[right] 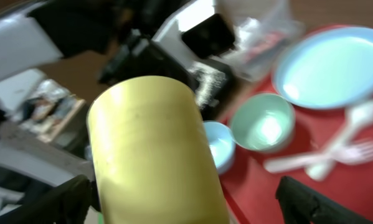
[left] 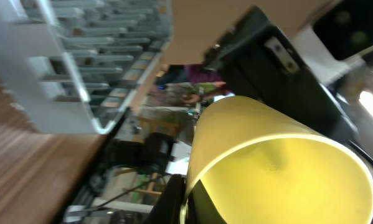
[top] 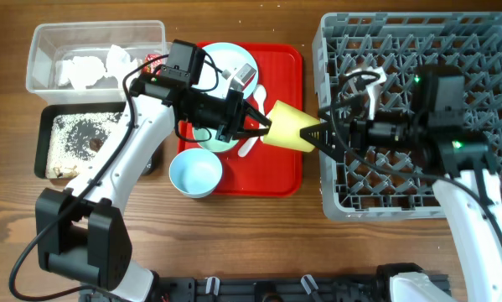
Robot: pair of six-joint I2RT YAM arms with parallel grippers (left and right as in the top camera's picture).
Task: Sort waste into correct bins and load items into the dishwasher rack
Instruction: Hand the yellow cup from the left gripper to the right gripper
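The small yellow cup point(top: 288, 126) hangs on its side in the air over the right edge of the red serving tray point(top: 276, 172). My left gripper point(top: 263, 126) is shut on its rim; one black finger shows at the rim in the left wrist view point(left: 174, 199). My right gripper point(top: 320, 134) is open, its two fingers spread wide either side of the cup's base point(right: 155, 155). The light blue plate point(top: 234, 63), the pale green bowl point(right: 264, 127), and the white fork point(right: 335, 155) and spoon point(right: 354, 118) lie on the tray. The light blue bowl point(top: 195, 174) sits by its front-left corner.
The grey dishwasher rack point(top: 418, 117) stands at the right, under my right arm. The clear tub point(top: 95, 54) holds white napkins at the back left, with a red-and-white wrapper point(top: 154, 63) inside it. The black tray point(top: 75, 143) holds crumbs and scraps.
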